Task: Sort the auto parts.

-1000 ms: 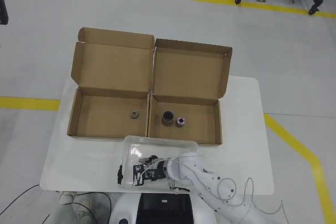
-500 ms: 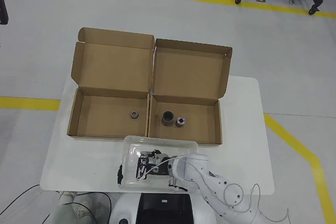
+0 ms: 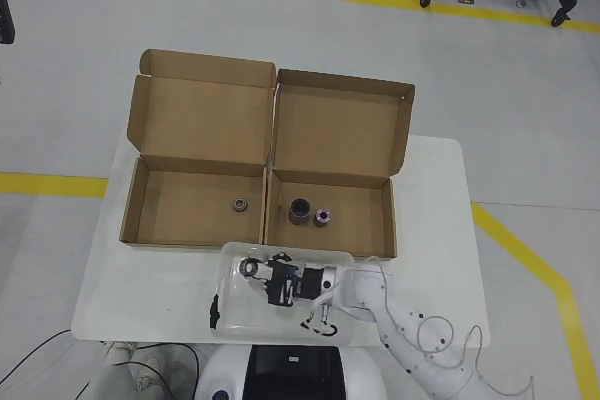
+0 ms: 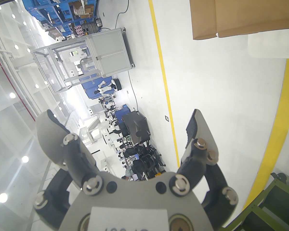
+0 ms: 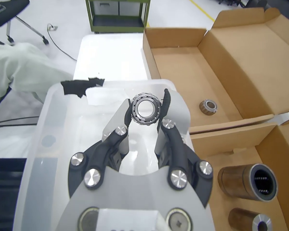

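while boxes (image 3: 180, 218) hold three parts (image 3: 241, 205), jaws grip bearing (image 5: 144, 96).

1. The right arm (image 3: 385, 315) extends from the near right towards the left, with its wrist at the near centre.
2. The right gripper (image 5: 146, 111) has its fingers closed on a bearing (image 5: 146, 108), pinched between the tips.
3. The left gripper (image 4: 121, 121) has its fingers spread wide apart.

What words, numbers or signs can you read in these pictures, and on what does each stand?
None can be read.
On the left label, the print is cut off at the picture's edge: unreadable.
On the right label, likewise cut off: unreadable.
On the boxes and bin, no print seen.
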